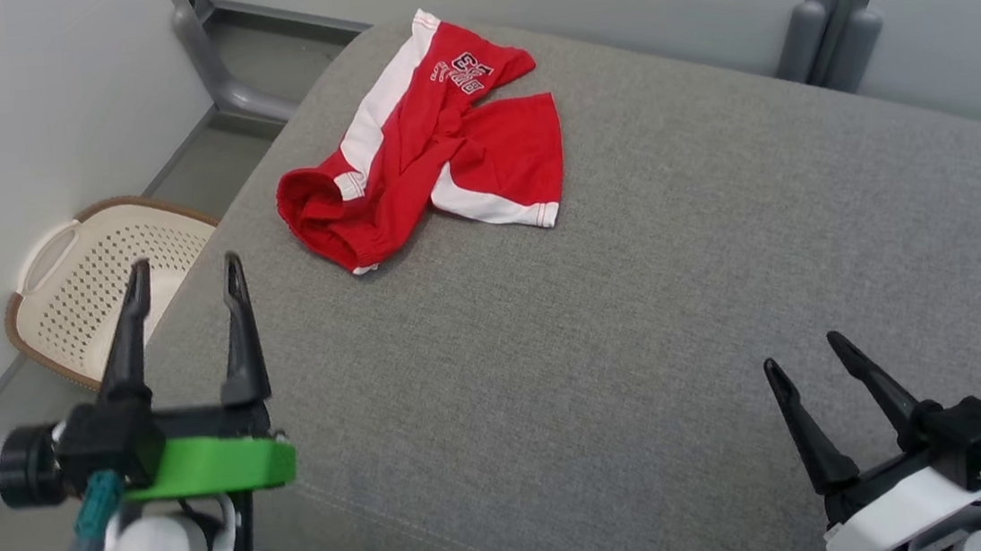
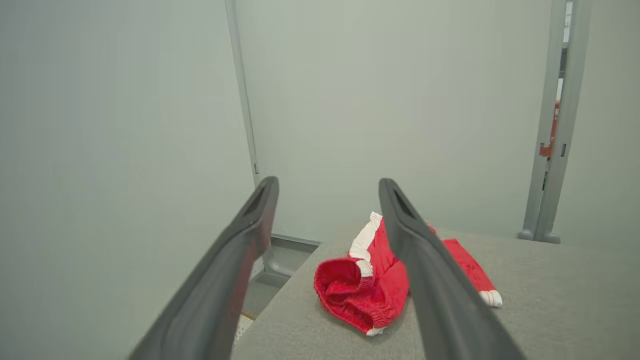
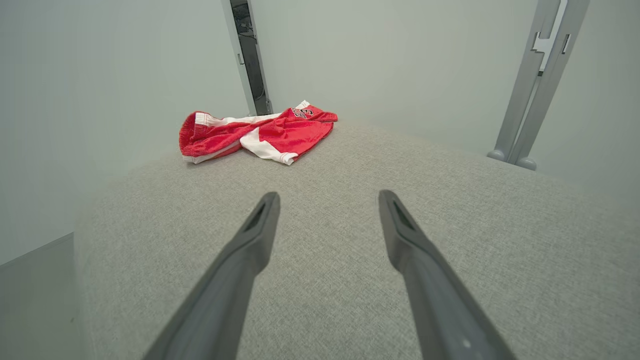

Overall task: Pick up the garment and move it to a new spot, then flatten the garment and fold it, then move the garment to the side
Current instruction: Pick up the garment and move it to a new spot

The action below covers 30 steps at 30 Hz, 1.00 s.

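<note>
**Step in hand:** Step 1, pick-up, approach phase. No contact yet.

**Status**
- Garment (image 1: 434,155): red shorts w/ white side panels, lying crumpled on the grey padded bench (image 1: 638,315), far-left area, close to the left edge. Rolled waistband end (image 1: 313,204) points near-left; printed leg points far.
- Left gripper (image 1: 183,262): jaws spread wide, empty, near-left at the bench edge, above the basket (image 1: 87,287) on the floor. Well apart from garment.
- Right gripper (image 1: 802,351): jaws spread wide, empty, near-right over bare bench. Well apart from garment.

**Next move, est.**
1. Reach fwd w/ left arm, since it is the closer one; keep jaws wide until over the fabric.
2. Aim for the bunched waistband roll: thickest fold, easiest to pinch.
3. Lower fingertips to the bench, then close.
4. Right arm: reach far-left for a 2nd hold if req'd.

**Caution:** garment sits near the left edge; a sideways nudge may push it off.
</note>
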Motion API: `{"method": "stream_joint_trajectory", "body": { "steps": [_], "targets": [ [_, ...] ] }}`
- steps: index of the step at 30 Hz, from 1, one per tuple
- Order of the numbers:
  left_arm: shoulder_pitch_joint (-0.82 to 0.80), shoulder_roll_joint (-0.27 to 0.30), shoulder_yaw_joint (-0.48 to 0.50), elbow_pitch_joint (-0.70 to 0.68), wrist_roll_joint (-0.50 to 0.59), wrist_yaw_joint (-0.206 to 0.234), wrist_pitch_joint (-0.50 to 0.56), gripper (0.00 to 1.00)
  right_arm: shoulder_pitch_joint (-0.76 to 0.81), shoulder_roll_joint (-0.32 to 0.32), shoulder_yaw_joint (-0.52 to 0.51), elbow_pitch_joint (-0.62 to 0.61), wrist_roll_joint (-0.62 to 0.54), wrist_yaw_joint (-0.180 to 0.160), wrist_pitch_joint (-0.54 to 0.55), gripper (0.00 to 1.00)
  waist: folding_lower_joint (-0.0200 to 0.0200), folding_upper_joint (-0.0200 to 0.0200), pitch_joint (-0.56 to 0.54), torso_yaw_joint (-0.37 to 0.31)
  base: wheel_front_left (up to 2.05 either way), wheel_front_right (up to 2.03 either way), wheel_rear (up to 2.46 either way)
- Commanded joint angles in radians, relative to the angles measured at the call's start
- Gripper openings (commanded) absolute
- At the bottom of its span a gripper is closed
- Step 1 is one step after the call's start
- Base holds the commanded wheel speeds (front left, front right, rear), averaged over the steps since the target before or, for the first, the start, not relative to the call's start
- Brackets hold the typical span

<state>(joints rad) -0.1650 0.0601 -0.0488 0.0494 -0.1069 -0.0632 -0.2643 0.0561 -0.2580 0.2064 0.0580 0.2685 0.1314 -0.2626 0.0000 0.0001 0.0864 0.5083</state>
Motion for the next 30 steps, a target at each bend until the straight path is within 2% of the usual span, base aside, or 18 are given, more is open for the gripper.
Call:
{"method": "stream_joint_trajectory", "body": {
  "steps": [1, 7, 13, 15, 25, 30],
  "targets": [
    [-0.078, 0.014, 0.005, 0.043, 0.009, -0.014, 0.001, 1.0, -0.031, -0.029, 0.002, -0.005, -0.009, -0.002, -0.003, 1.0, 0.0, -0.0001, 0.153, -0.048, 0.0, 0.0, 0.0],
    [-0.379, 0.074, -0.006, 0.281, -0.017, -0.051, 0.024, 1.0, -0.1, -0.115, -0.001, -0.023, -0.011, -0.002, -0.003, 1.0, 0.0, -0.0001, 0.287, -0.091, 0.0, 0.0, 0.0],
    [-0.64, 0.126, -0.027, 0.549, -0.095, -0.065, 0.207, 1.0, -0.136, -0.174, -0.015, -0.051, -0.017, -0.002, -0.003, 1.0, 0.0, -0.0001, 0.397, -0.129, 0.0, 0.0, 0.0],
    [-0.712, 0.141, -0.037, 0.633, -0.122, -0.066, 0.236, 1.0, -0.146, -0.186, -0.016, -0.056, -0.016, -0.002, -0.003, 1.0, 0.0, -0.0001, 0.425, -0.143, 0.0, 0.0, 0.0],
    [-0.901, 0.15, -0.098, 0.933, -0.311, -0.068, 0.27, 1.0, -0.172, -0.22, -0.029, -0.072, -0.02, -0.002, 0.0, 1.0, 0.0, -0.0001, 0.548, -0.199, 0.0, 0.0, 0.0],
    [-0.923, 0.16, -0.142, 1.043, -0.343, -0.068, 0.282, 1.0, -0.171, -0.226, -0.044, -0.058, -0.023, -0.003, 0.007, 1.0, 0.0, -0.0001, 0.574, -0.211, 0.0, 0.0, 0.0]
  ]
}}
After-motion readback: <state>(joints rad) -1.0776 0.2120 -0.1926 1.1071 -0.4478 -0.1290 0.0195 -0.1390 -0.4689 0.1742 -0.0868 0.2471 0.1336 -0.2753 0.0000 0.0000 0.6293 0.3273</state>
